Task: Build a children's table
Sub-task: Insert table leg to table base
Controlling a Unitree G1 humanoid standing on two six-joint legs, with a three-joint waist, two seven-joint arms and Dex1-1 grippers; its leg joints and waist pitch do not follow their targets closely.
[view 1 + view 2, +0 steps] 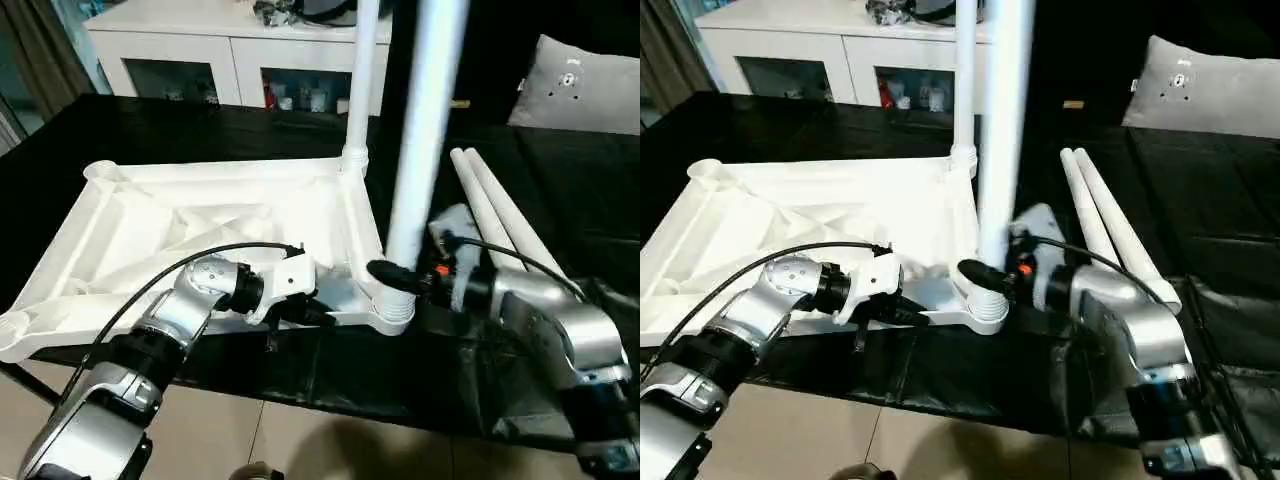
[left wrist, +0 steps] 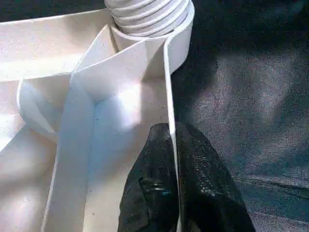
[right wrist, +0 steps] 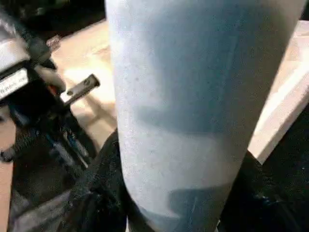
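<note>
The children's table top (image 1: 200,225) lies upside down on the black work surface, ribbed underside up. One white leg (image 1: 360,80) stands upright in the far right corner socket. A second leg (image 1: 425,130) stands in the near right corner socket (image 1: 392,305), and my right gripper (image 1: 400,275) is shut on it just above the socket; the leg (image 3: 193,111) sits between its black fingers. My left gripper (image 1: 318,312) is shut on the thin near rim (image 2: 170,96) of the top, close to that socket. Two more legs (image 1: 495,210) lie loose to the right.
A white glass-doored cabinet (image 1: 200,60) stands behind the black work surface (image 1: 560,200). A grey cushion (image 1: 580,85) lies at the far right. The surface's near edge runs just below my forearms, with tiled floor (image 1: 300,440) beneath.
</note>
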